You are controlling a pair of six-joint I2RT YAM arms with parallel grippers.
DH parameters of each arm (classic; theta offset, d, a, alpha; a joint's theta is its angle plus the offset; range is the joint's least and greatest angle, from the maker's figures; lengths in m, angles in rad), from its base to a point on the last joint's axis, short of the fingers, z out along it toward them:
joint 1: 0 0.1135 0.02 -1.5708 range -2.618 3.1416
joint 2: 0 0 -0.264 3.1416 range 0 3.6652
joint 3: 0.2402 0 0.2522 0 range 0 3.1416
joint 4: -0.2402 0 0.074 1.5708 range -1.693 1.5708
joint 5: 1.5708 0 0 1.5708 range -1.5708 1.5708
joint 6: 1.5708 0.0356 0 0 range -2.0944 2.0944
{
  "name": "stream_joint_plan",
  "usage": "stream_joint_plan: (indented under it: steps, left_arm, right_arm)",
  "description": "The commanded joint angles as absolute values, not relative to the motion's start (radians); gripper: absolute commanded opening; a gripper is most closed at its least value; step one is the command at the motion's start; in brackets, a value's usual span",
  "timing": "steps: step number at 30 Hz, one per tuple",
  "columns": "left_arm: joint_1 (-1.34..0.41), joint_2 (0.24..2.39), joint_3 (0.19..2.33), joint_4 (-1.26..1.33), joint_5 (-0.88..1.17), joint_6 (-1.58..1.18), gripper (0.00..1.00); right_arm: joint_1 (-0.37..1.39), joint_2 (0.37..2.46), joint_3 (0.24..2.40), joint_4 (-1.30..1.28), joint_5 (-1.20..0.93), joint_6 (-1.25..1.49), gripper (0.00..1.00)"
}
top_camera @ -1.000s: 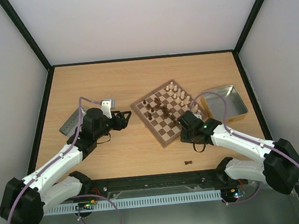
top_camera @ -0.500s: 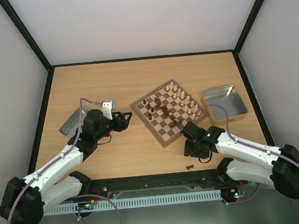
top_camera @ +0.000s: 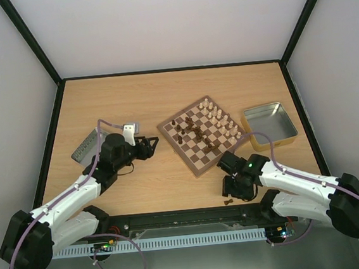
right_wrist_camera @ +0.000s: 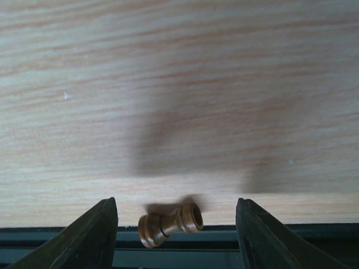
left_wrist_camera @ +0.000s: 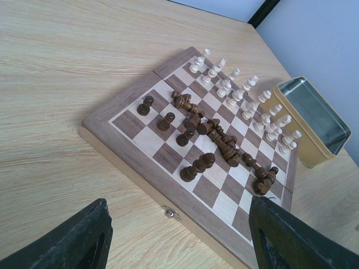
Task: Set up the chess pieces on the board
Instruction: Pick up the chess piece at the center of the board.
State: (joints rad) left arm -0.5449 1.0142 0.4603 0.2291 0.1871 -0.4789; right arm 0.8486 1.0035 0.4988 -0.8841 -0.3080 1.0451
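The board [top_camera: 196,165] lies mid-table with cream chess pieces [top_camera: 219,115] standing along its far right side. Dark ones [top_camera: 195,130] are partly standing and partly heaped in the middle. In the left wrist view the board [left_wrist_camera: 143,168], the cream rows [left_wrist_camera: 247,101] and the dark heap [left_wrist_camera: 221,143] show too. One dark piece [top_camera: 227,200] lies on its side by the table's front edge. My right gripper [top_camera: 231,193] hangs open over it. In the right wrist view that piece [right_wrist_camera: 170,224] lies between the open gripper's [right_wrist_camera: 175,208] fingers, untouched. My left gripper [top_camera: 153,143] is open and empty, just left of the board.
A gold-rimmed tin [top_camera: 271,124] stands right of the board and shows in the left wrist view [left_wrist_camera: 314,120]. A flat grey thing [top_camera: 85,147] lies at the left behind the left arm. The black front rail [right_wrist_camera: 224,246] runs right beside the loose piece.
My right arm has pulled back from the board's near corner toward the front edge and now hangs over the loose dark piece, its jaws opening wider. The left arm has stayed put.
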Motion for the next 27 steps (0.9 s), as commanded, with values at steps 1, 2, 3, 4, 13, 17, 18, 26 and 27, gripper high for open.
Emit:
stream_joint_plan:
  steps: [1, 2, 3, 4, 13, 17, 18, 26, 27]
  left_arm:
    - [-0.549, 1.018, 0.441, 0.273, 0.19, -0.477, 0.69]
    - [-0.548, 1.018, 0.44, 0.276, 0.19, -0.477, 0.69]
    - [-0.548, 1.018, 0.44, 0.276, 0.19, -0.476, 0.69]
    - [-0.548, 1.017, 0.438, 0.275, 0.189, -0.477, 0.69]
    - [-0.549, 1.006, 0.434, 0.26, 0.181, -0.469, 0.69]
    - [-0.549, 1.006, 0.433, 0.26, 0.182, -0.473, 0.69]
    - [-0.549, 1.007, 0.433, 0.262, 0.182, -0.474, 0.69]
    - [-0.548, 1.001, 0.429, 0.255, 0.181, -0.473, 0.69]
    - [-0.549, 0.998, 0.429, 0.254, 0.181, -0.473, 0.69]
  right_arm:
    - [0.893, 1.027, 0.485, -0.931, -0.347, 1.058, 0.57]
    - [0.902, 1.04, 0.486, -0.925, -0.348, 1.055, 0.56]
    - [0.908, 1.052, 0.489, -0.921, -0.343, 1.054, 0.56]
    - [0.917, 1.062, 0.493, -0.914, -0.338, 1.051, 0.56]
    - [0.972, 1.13, 0.507, -0.881, -0.289, 1.062, 0.49]
    - [1.0, 1.146, 0.518, -0.866, -0.294, 1.071, 0.46]
    - [1.002, 1.146, 0.517, -0.863, -0.295, 1.075, 0.44]
    - [1.007, 1.143, 0.525, -0.841, -0.278, 1.094, 0.34]
    - [1.006, 1.144, 0.527, -0.837, -0.273, 1.095, 0.34]
